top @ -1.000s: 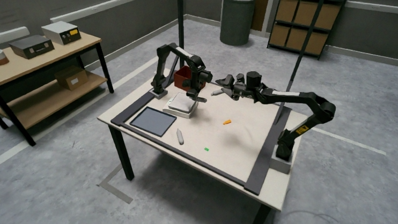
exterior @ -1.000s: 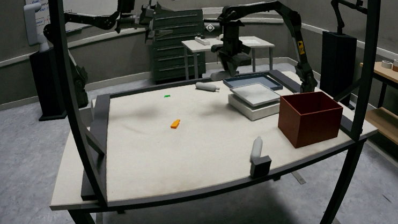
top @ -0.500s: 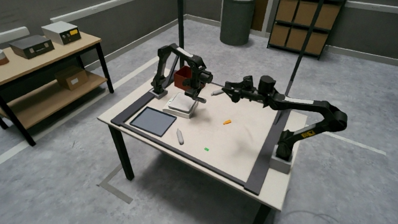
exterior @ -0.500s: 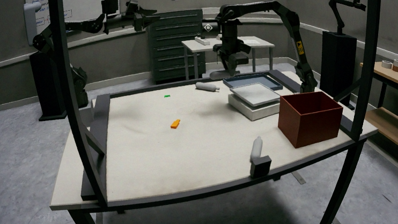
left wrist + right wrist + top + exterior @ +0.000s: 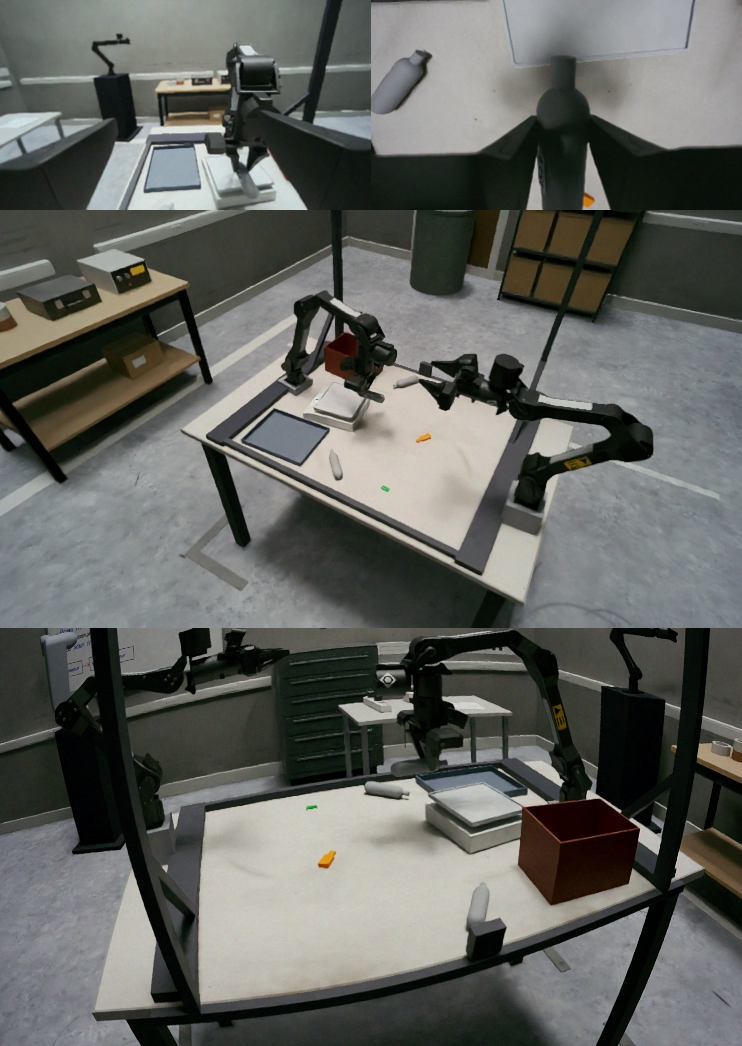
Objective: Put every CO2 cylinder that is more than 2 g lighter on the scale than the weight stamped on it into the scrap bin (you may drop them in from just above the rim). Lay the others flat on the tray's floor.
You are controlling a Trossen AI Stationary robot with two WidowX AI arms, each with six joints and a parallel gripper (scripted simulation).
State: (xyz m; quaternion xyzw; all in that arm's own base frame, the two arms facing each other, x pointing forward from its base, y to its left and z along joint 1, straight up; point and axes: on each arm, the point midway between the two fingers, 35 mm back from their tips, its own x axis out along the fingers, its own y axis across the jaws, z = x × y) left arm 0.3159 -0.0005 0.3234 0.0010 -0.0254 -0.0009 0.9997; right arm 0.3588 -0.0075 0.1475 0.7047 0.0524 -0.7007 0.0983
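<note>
The right claw (image 5: 364,390) (image 5: 433,755) (image 5: 240,172) (image 5: 562,122) is pinching a grey cylinder (image 5: 375,396) (image 5: 412,766) (image 5: 248,183) (image 5: 563,108). It is above the bench (image 5: 415,469) (image 5: 311,918) (image 5: 155,202) (image 5: 474,136), near the scale (image 5: 340,401) (image 5: 475,803) (image 5: 219,171) (image 5: 605,28); its long axis is about level, neck pointing to the scale. In the top view, the left claw (image 5: 428,381) (image 5: 277,655) (image 5: 187,121) is spread at right.

I had my two arms reaching in from opposite short edges of the counter. The left arm (image 5: 636,438) (image 5: 150,682) was bent at the elbow, its wrist roughly level, its gripper (image 5: 423,375) (image 5: 282,652) (image 5: 188,119) wide open, high above the surface. The right arm (image 5: 302,332) (image 5: 545,672) (image 5: 255,75) arched over, wrist pointing down, its gripper (image 5: 366,391) (image 5: 432,760) (image 5: 244,165) (image 5: 563,121) clamped partway shut in a grip.
</note>
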